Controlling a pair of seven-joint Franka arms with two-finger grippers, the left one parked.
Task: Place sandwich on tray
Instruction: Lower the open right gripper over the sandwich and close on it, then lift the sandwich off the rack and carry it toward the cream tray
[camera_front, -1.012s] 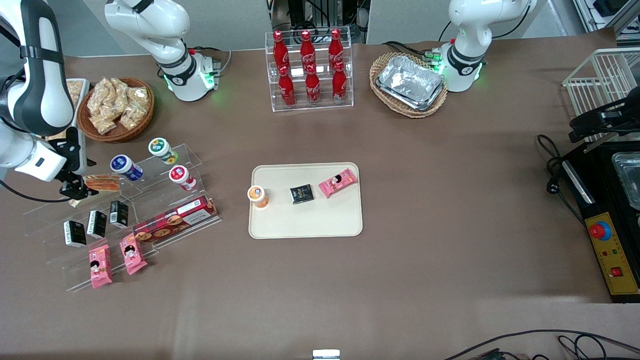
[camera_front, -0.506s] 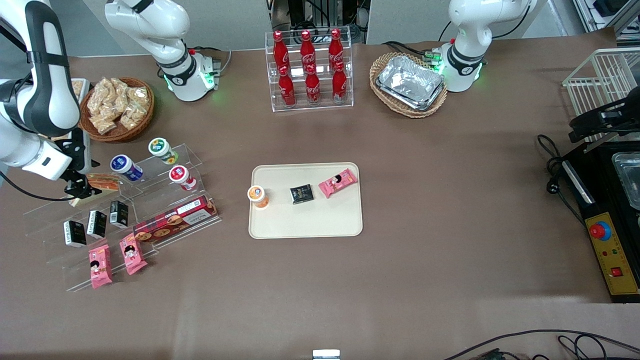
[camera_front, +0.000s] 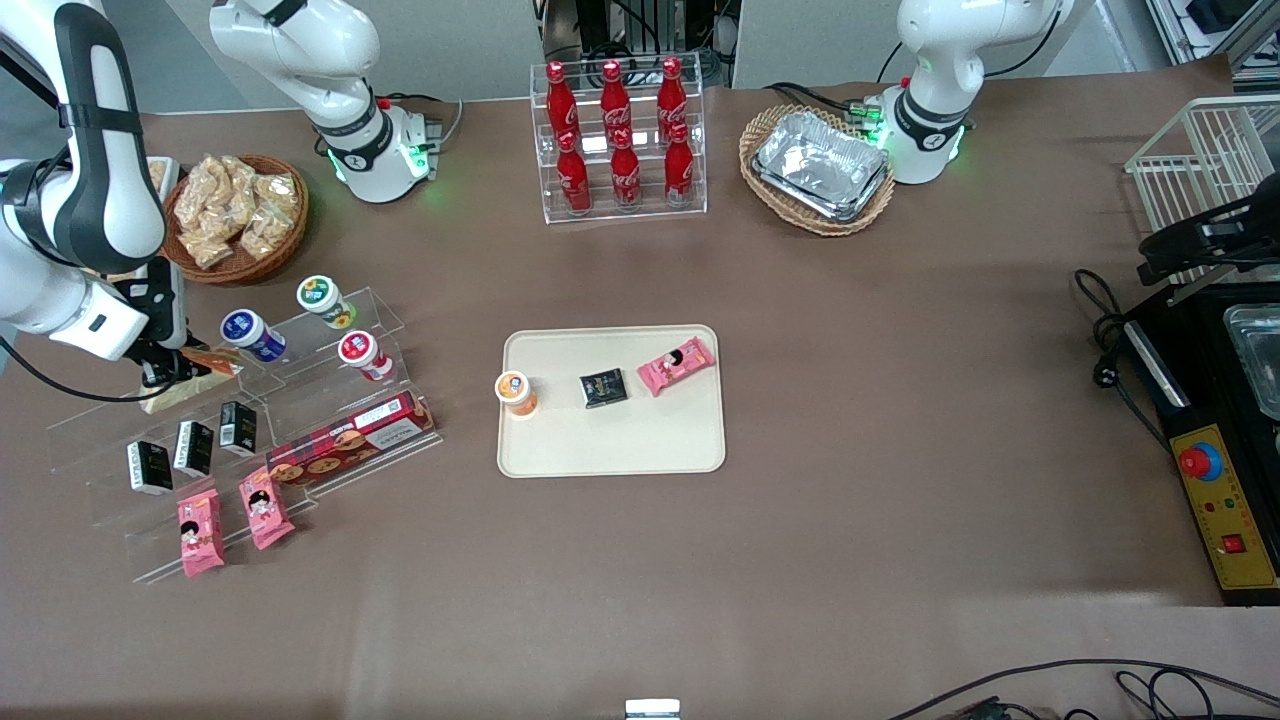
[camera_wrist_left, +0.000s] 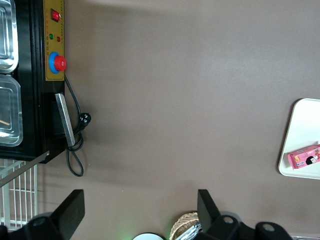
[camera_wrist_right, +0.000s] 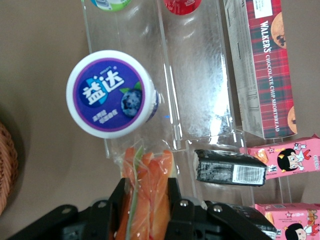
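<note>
Cream-beige and well apart from the action, the tray (camera_front: 612, 440) sits mid-table carrying an orange-lidded cup (camera_front: 516, 391), a black packet (camera_front: 604, 387) and a pink snack packet (camera_front: 676, 364). Toward the working arm's end of the table, the gripper (camera_wrist_right: 148, 196) is clamped on the clear-wrapped sandwich (camera_wrist_right: 148, 175), its fingers (camera_wrist_right: 174, 192) pressing both sides, at the clear acrylic display rack (camera_front: 300, 400) beside a blue-lidded gum tub (camera_wrist_right: 112, 93). Farther off, red cola bottles (camera_front: 616, 135) line a stand.

Brown-covered table (camera_front: 850, 420); grey wall (camera_front: 480, 40) above; even overhead light.
</note>
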